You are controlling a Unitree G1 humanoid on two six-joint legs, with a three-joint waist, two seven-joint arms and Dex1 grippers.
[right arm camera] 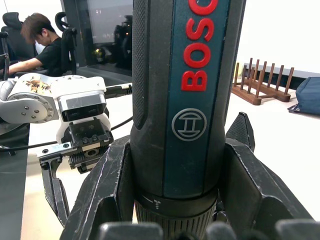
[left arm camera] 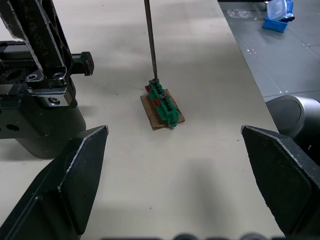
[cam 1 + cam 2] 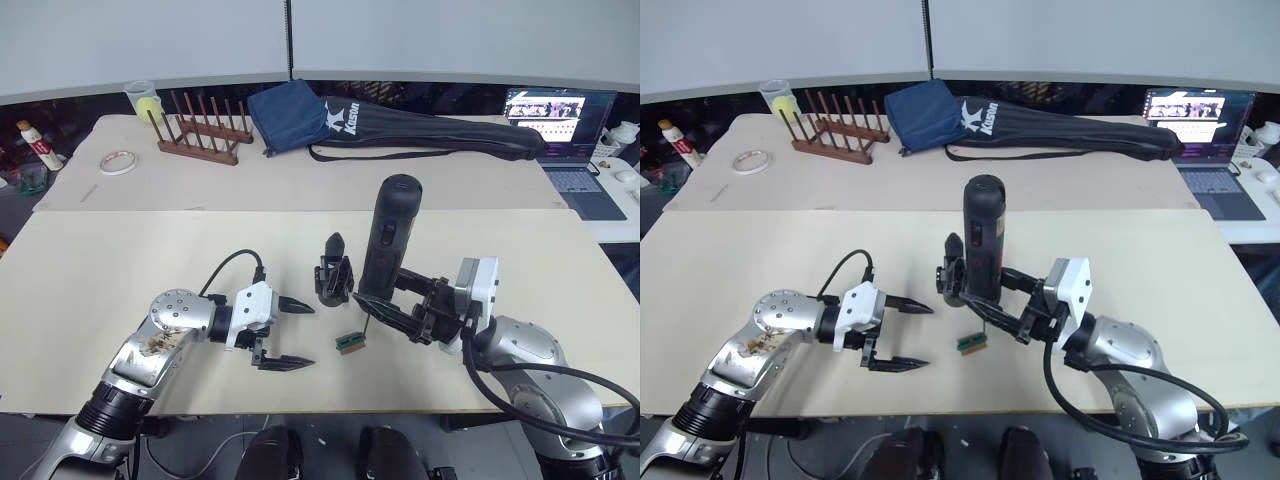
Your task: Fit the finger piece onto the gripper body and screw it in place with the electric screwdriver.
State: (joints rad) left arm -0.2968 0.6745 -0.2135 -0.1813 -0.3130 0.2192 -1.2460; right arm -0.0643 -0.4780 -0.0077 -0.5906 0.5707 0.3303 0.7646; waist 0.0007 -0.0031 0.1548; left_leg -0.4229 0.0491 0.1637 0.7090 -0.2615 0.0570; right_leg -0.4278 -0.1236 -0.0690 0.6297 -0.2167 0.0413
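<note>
My right gripper [image 3: 392, 305] is shut on the electric screwdriver [image 3: 390, 235], a thick black tool with red lettering, and holds it upright. Its thin bit [image 2: 150, 40] points down onto a tiny green-and-brown block [image 3: 350, 342]. The gripper body [image 3: 333, 280], a chunky black block with one pointed finger sticking up, stands on the table just left of the screwdriver. To its left my left gripper [image 3: 308, 336] hovers open and empty, its fingertips aimed at the green block. I cannot make out a loose finger piece; it is hidden or out of view.
On the rear table lie a wooden peg rack [image 3: 200, 130], a blue pouch [image 3: 290, 115], a long black zipped bag [image 3: 430, 135], a tape roll [image 3: 118, 162] and a laptop [image 3: 560, 130]. A person [image 1: 35, 45] sits in the background.
</note>
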